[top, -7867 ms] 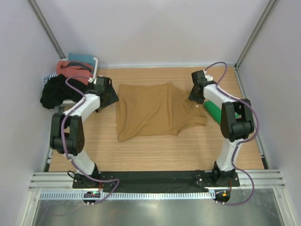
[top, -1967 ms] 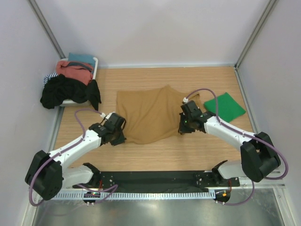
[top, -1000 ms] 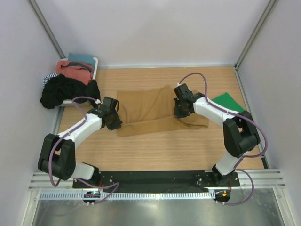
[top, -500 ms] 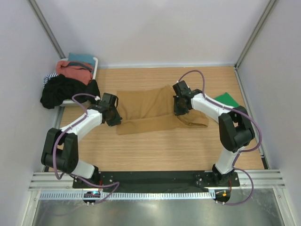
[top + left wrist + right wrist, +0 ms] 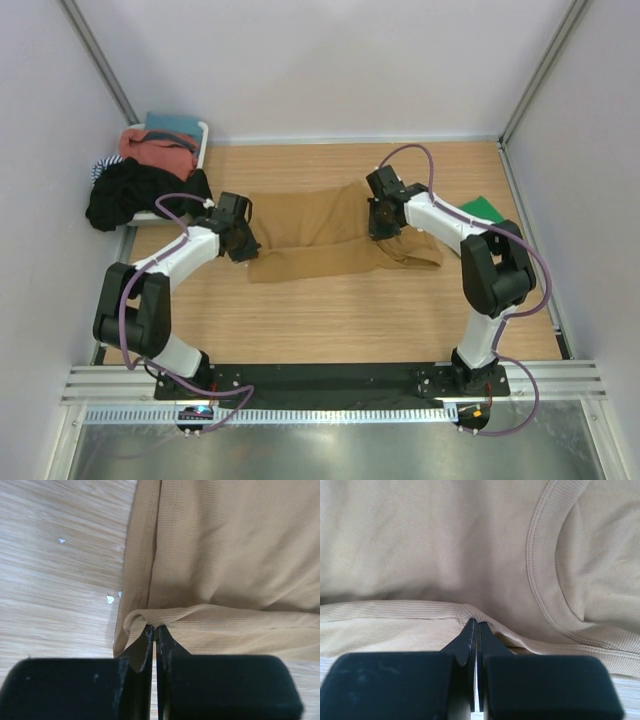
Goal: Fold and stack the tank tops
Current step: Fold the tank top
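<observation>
The tan tank top lies mid-table, doubled over into a long band, its straps pointing right. My left gripper sits at the band's left end. In the left wrist view it is shut on a raised fold of the tan cloth. At the band's right end my right gripper is also down on the cloth. The right wrist view shows it shut on a ribbed edge of the top, beside the scooped neckline. The green tank top lies flat at the right, partly behind my right arm.
A white basket at the back left corner holds a heap of clothes in black, coral and teal that spills over its side. Grey walls close the table on three sides. Bare wood lies between the tan top and the arm bases.
Over the last second both grippers have carried the gripped cloth edge a little toward the back wall. The tan top's folded band has narrowed. The green top is more covered by my right arm.
</observation>
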`<act>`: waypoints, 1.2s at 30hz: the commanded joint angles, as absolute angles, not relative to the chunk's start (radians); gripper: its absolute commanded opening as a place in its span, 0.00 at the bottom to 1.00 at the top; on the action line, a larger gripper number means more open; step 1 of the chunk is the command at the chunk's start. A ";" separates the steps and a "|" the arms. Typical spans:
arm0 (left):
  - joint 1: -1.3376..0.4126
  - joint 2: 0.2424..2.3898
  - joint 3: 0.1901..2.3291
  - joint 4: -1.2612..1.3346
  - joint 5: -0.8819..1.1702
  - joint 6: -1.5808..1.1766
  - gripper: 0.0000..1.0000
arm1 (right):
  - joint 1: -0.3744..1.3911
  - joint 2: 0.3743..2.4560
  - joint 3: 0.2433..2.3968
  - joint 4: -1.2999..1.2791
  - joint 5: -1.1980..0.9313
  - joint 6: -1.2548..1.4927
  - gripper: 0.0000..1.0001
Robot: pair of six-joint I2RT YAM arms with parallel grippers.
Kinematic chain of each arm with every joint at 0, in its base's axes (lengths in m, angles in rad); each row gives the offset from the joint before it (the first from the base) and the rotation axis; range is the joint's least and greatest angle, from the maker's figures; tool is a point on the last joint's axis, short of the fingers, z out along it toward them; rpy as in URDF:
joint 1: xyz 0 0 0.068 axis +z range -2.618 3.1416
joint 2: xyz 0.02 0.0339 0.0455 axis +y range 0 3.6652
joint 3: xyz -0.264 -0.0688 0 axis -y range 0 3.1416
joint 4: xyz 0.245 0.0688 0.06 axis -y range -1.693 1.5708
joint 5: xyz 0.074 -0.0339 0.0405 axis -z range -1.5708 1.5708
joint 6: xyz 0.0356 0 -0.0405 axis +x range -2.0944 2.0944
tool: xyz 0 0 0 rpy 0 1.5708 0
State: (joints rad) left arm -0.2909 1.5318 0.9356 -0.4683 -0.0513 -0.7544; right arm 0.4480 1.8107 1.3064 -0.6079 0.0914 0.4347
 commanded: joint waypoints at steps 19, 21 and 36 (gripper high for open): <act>-0.272 1.578 1.005 -0.419 -0.078 -0.736 0.00 | 0.422 1.928 1.473 -0.635 0.112 0.414 0.01; -0.270 1.589 1.009 -0.416 -0.078 -0.735 0.00 | 0.420 1.925 1.476 -0.638 0.117 0.414 0.01; -0.227 1.594 1.023 -0.403 -0.087 -0.736 0.00 | 0.417 1.940 1.543 -0.669 0.114 0.413 0.01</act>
